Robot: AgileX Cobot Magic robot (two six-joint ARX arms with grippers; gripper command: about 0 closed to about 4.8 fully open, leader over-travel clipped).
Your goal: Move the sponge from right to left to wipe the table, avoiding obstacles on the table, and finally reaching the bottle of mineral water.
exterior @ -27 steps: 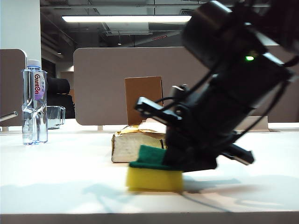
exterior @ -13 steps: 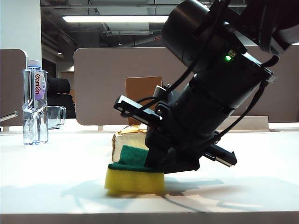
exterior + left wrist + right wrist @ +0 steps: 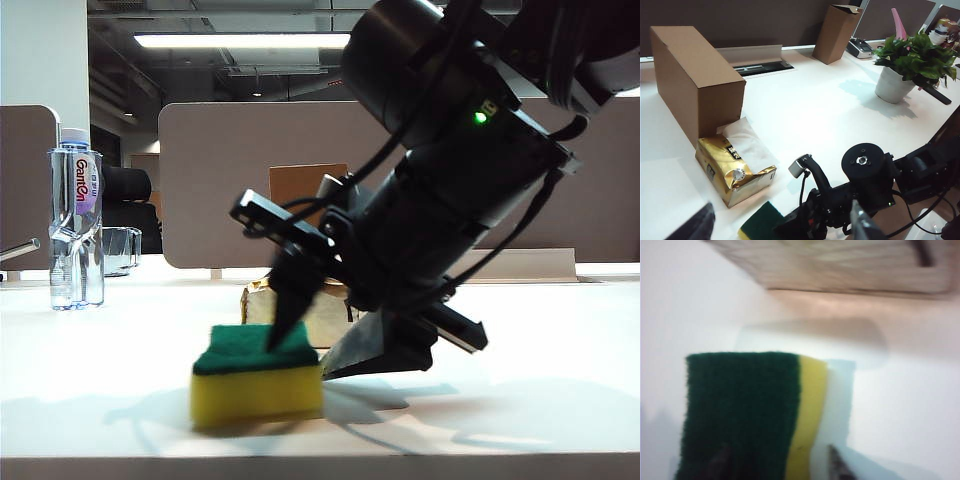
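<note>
Right gripper (image 3: 312,345) fingers spread, straddling sponge (image 3: 257,385) on table (image 3: 100,370), not clamping. Left gripper (image 3: 780,225) fingers wide, empty, raised. Bottle (image 3: 74,218) at ten o'clock of sponge.

Sponge (image 3: 257,381): yellow foam under rough green scouring layer. Table (image 3: 110,360): smooth matt white. Tissue pack (image 3: 735,170): glossy gold film. Box (image 3: 695,82): matt brown cardboard.

The sponge (image 3: 747,415) (green layer up) lies on the white bench (image 3: 910,405) between the parted right gripper (image 3: 777,462) jaws.
</note>
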